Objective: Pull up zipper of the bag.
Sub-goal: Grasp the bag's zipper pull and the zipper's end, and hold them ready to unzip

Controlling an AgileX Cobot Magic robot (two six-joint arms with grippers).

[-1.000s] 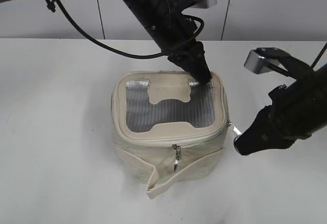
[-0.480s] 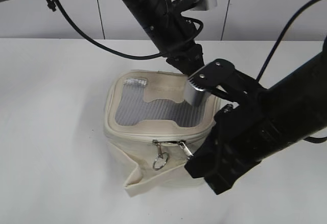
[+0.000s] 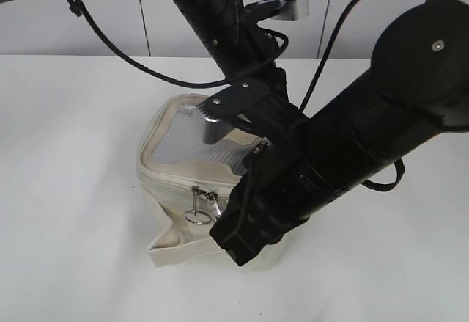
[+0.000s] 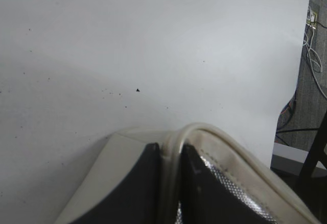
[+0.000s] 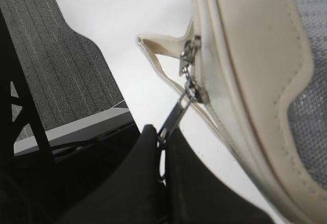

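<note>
The exterior view looks down at a slant across the white table (image 3: 66, 190), facing its far edge at 12 o'clock, with the bag (image 3: 172, 168) near frame centre. The left wrist view sits very close over the bag's rim (image 4: 204, 132), which enters from 6 o'clock. The right wrist view hangs just beside the zipper (image 5: 190, 89), bag filling 3 o'clock. All three share the bag's cream top rim

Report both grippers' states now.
Left gripper: shut on the cream-white soft bag's rim.
Right gripper: shut on the zipper's silver metal pull tab.
</note>
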